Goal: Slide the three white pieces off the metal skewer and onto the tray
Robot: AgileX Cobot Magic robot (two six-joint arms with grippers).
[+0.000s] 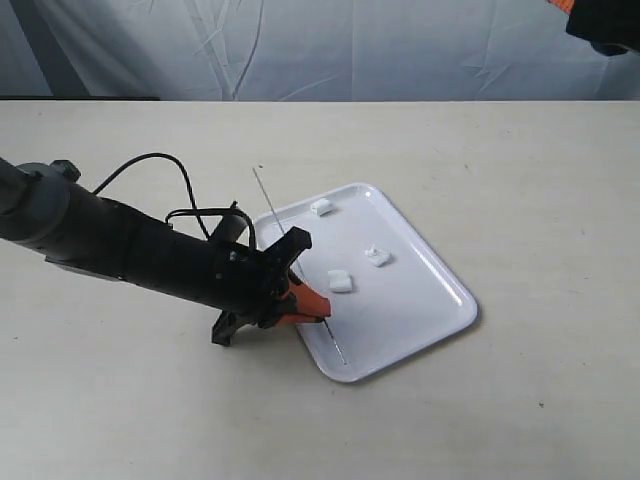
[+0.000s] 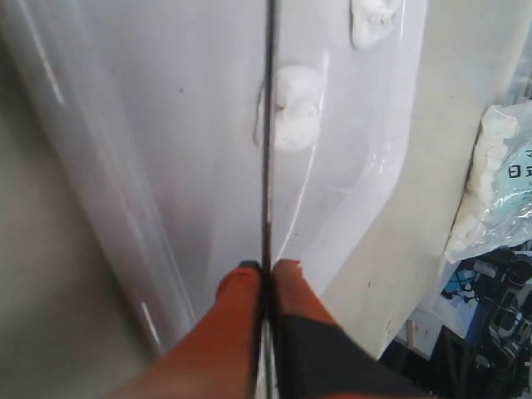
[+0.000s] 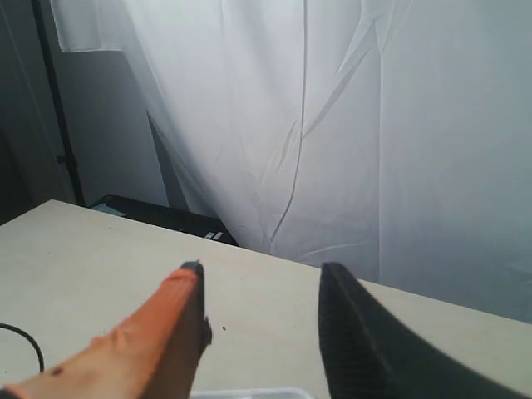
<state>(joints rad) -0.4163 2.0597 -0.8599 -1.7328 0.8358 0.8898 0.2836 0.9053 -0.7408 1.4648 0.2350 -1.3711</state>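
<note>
Three white pieces lie loose on the glossy white tray [image 1: 430, 300]: one near its far corner [image 1: 322, 207], one in the middle [image 1: 377, 256], one closer to my left gripper [image 1: 340, 282]. The thin metal skewer [image 1: 268, 208] runs bare from beyond the tray's far-left edge down across its near corner. My left gripper [image 1: 315, 305] is shut on the skewer at the tray's near-left edge. In the left wrist view the skewer [image 2: 268, 125] passes between the orange fingers [image 2: 237, 291], beside a white piece [image 2: 295, 106]. My right gripper [image 3: 259, 278] is open, raised above the table.
The beige table [image 1: 520, 160] surrounds the tray, backed by a white curtain [image 1: 330, 45]. A black cable [image 1: 150, 165] loops off the left arm. The right arm shows only at the top right corner [image 1: 605, 25]. A plastic bag of white pieces [image 2: 499, 179] lies beyond the table edge.
</note>
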